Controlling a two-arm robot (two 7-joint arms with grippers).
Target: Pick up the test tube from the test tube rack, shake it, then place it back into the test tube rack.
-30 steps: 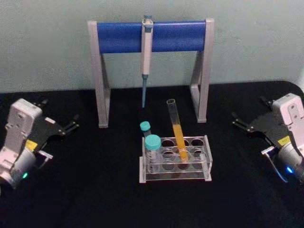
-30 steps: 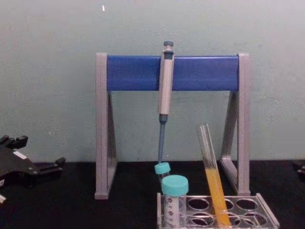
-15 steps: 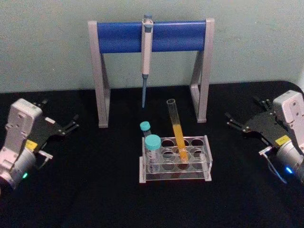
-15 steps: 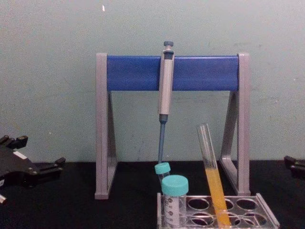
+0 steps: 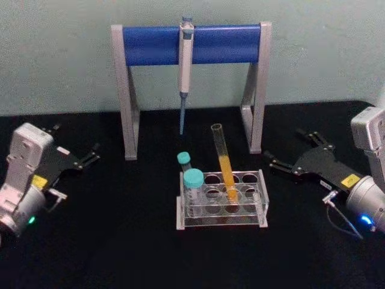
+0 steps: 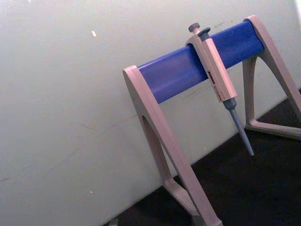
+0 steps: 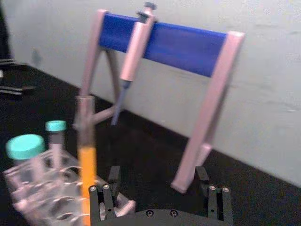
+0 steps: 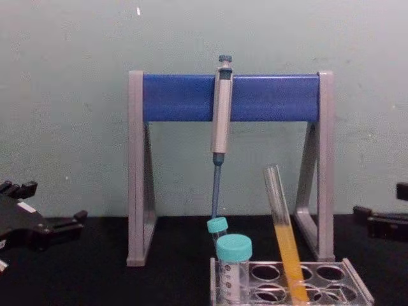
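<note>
1. I am seeing the tube (image 5: 224, 161) standing in the rack (image 5: 220, 224), in a hole near the rack's middle. Its open top is leaning toward 11 o'clock, and orange-yellow liquid is filling its lower half.
2. The rack is sitting mid-desk (image 5: 108, 241), with two teal capped tubes (image 5: 193, 180) standing at its 9 o'clock end.
3. My right gripper (image 5: 287, 146) is hanging at 3 o'clock of the rack, near it but touching nothing. Its fingers are spread apart and pointing toward the tube.
4. My left gripper (image 5: 77, 138) is sitting at 9 o'clock, well apart from the rack, with its fingers apart and nothing between them.
5. The stand (image 5: 129, 90) is standing at 12 o'clock behind the rack, and a pipette (image 5: 186, 66) is hanging from its blue bar.
</note>
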